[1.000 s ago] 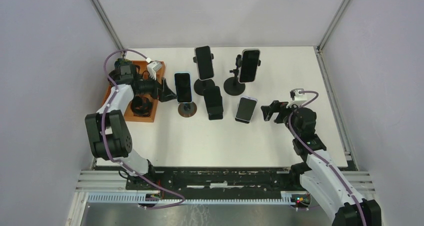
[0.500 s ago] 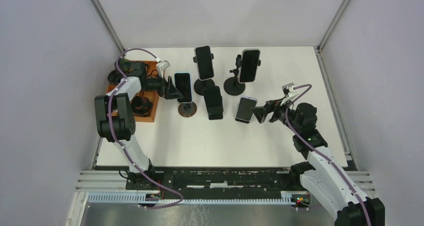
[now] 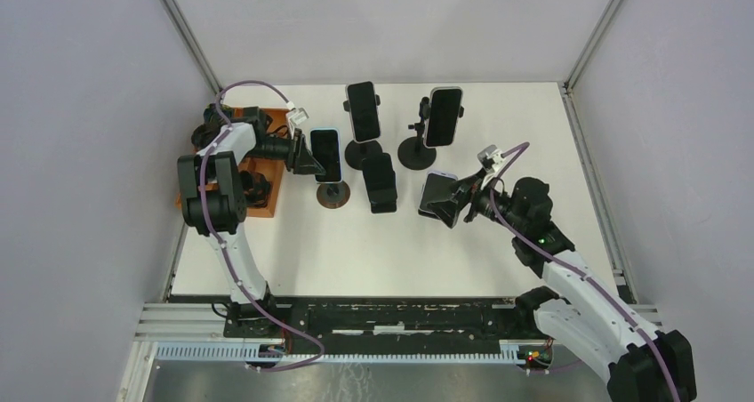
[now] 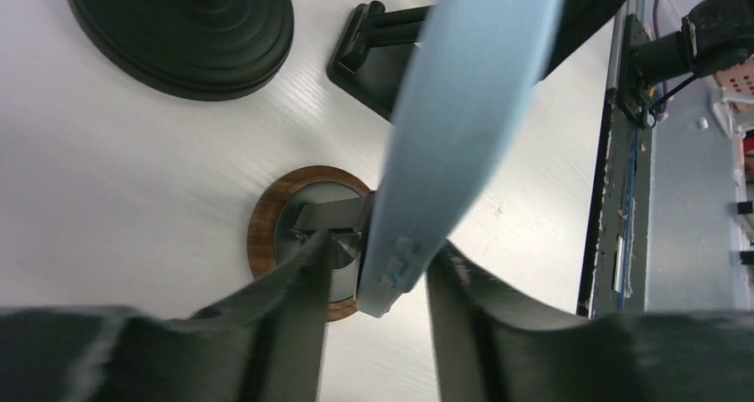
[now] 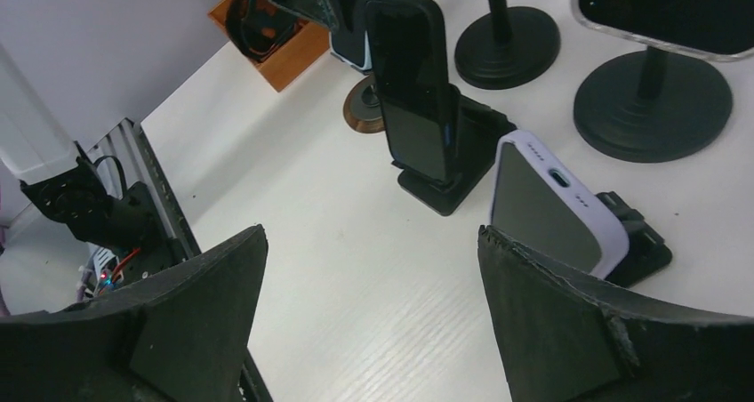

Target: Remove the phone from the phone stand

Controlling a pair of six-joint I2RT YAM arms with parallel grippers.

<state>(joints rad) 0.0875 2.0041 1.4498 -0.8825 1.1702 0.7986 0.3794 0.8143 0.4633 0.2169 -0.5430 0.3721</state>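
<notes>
A phone (image 3: 326, 153) in a light-blue case stands on a small stand with a round wooden base (image 3: 333, 195) at the table's left. My left gripper (image 3: 307, 157) reaches it from the left. In the left wrist view the phone's blue edge (image 4: 462, 108) runs down between my left gripper's (image 4: 382, 245) fingers, above the wooden base (image 4: 267, 233). The right finger sits against the case; a thin gap shows at the left finger. My right gripper (image 3: 449, 205) hangs wide open over a lilac-cased phone (image 5: 542, 215) on a low black stand, gripping nothing (image 5: 372, 231).
A black phone on a black dock (image 3: 380, 178) stands between the two. Behind it are two phones on tall stands with round black bases (image 3: 363, 111) (image 3: 444, 116). An orange tray (image 3: 269, 191) holding black parts lies at the left edge.
My left gripper moved right onto the blue phone and its jaws narrowed around it. My right arm swung left over the lilac phone, jaws staying wide.
</notes>
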